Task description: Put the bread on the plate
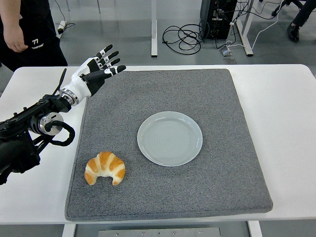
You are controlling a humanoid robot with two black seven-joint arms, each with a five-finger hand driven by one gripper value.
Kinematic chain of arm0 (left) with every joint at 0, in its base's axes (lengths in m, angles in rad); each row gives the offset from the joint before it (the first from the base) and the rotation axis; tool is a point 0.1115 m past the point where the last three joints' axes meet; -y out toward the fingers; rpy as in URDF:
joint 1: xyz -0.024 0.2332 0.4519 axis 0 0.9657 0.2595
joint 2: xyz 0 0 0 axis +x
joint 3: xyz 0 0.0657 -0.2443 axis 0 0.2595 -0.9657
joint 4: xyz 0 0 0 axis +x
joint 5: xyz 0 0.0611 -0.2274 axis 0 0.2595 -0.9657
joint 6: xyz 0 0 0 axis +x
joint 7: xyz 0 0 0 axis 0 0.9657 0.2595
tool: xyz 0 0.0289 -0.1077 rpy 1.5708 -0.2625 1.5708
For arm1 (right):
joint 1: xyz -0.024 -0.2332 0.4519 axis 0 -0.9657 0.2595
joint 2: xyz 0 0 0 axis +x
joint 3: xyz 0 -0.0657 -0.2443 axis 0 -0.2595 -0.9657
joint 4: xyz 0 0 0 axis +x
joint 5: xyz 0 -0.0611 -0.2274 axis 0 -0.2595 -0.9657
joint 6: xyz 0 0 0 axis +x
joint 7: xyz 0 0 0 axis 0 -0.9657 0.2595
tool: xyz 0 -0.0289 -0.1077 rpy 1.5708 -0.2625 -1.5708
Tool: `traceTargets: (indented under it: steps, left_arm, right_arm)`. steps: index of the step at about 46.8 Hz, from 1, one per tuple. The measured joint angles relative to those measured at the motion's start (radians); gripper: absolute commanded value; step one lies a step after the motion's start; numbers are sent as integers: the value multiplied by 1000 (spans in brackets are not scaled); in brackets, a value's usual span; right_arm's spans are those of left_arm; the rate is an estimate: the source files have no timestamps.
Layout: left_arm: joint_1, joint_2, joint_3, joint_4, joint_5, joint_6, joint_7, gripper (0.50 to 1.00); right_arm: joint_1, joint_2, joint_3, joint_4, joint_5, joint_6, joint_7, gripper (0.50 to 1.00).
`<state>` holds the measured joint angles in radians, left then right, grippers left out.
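Grey floor with cable loops and a dark computer tower runs behind the white bench. One person in dark clothing stands at the far left corner, one hand hanging at the side.

Grey felt mat: covers most of the bench, square to its near edge.

My left arm: enters from the left edge and lies over the bare bench beside the mat.

Pale blue-grey plate: sits near the mat's centre, with nothing on it.

My left hand: raised over the mat's far left corner, fingers spread apart and extended, holding nothing.

Bread: a golden croissant on the mat's near left area, ends pointing toward the near edge, well apart from the plate and from my hand.
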<state>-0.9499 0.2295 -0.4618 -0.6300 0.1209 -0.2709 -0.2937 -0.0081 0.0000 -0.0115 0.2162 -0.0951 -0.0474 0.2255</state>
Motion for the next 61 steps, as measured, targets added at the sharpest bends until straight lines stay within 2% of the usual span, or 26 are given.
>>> traceTargets:
  steps: [7,16,24,36,43,55,61]
  left_arm:
    - [-7,72,66,-102,44,4,0,965]
    - [-30,181,71,-253,155,51,11,960]
    - [-144,284,123,-350,174,53,47,951]
    - [-403,416,403,-518,215,53,57,948]
    - [-510,479,521,-649,284,53,67,948]
    - [-560,541,565,-783,459,30,145,948]
    - [-574,562,564,-820,524,-32,166,948]
  right_arm:
    - [1,0,-1,0,0,0,0,1000]
    - [0,0,-1,0,0,0,0,1000]
    - [1,0,1,0,0,0,0,1000]
    - [0,0,1,0,0,0,0,1000]
    - [0,0,1,0,0,0,0,1000]
    - [0,0,1,0,0,0,0,1000]
    - [0,0,1,0,0,0,0,1000]
